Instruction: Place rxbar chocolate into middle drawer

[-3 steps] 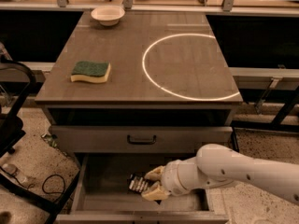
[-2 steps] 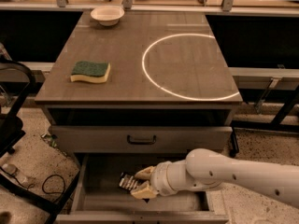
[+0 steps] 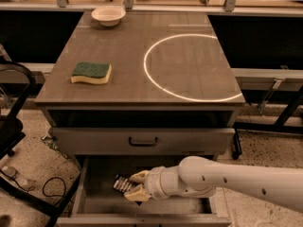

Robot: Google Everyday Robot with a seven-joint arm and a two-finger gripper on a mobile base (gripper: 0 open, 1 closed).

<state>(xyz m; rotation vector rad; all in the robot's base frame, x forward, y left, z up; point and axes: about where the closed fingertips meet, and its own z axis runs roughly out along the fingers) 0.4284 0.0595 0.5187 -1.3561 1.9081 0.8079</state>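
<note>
While I ran the rig remotely, the desk [image 3: 132, 84] stood above the pulled-out middle drawer [image 3: 97, 174], with my white arm [image 3: 236, 181] extended into it from the right. A green-and-yellow sponge [image 3: 92, 73] and a white bowl [image 3: 108, 14] sat on the desk. Low over the drawer floor, the hand [image 3: 132, 186] pinched the rxbar chocolate [image 3: 121, 183] between its two fingers.
</note>
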